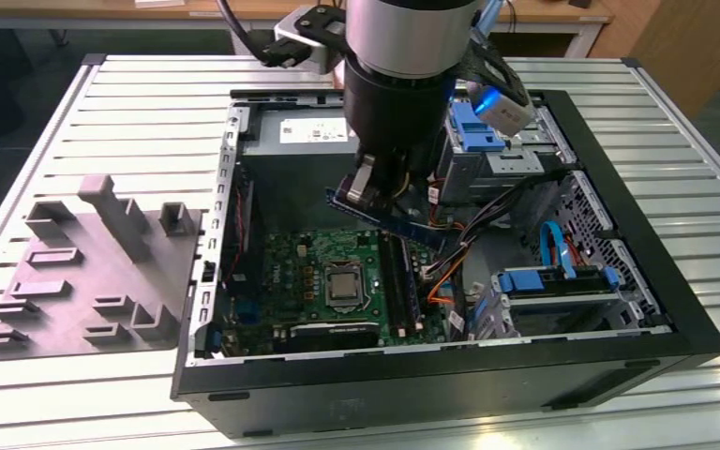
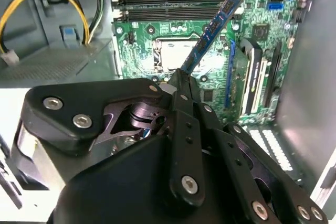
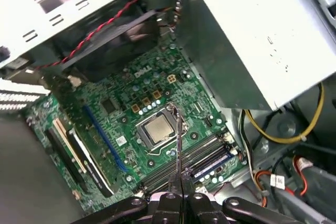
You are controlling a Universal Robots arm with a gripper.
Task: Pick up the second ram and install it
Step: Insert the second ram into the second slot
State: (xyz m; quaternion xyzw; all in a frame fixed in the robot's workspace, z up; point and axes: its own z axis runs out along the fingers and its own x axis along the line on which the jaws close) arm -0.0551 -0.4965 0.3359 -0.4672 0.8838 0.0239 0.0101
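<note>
second ram (image 2: pixel 212 29) | gripped end hidden between fingers (image 2: pixel 182 98) | motherboard (image 2: pixel 157 30) edge-cropped

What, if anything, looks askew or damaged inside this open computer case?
Nothing looks damaged or spilled. The only tilted item is the second ram, clamped near one end in the gripper and slanting above the motherboard, not in a slot. That fits a held part rather than a fault.

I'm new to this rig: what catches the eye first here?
The gripper, shut on the second ram, holds it tilted above the green motherboard inside the open computer case. On the exterior view's left, a grey moulded tray lies on the slatted table.
</note>
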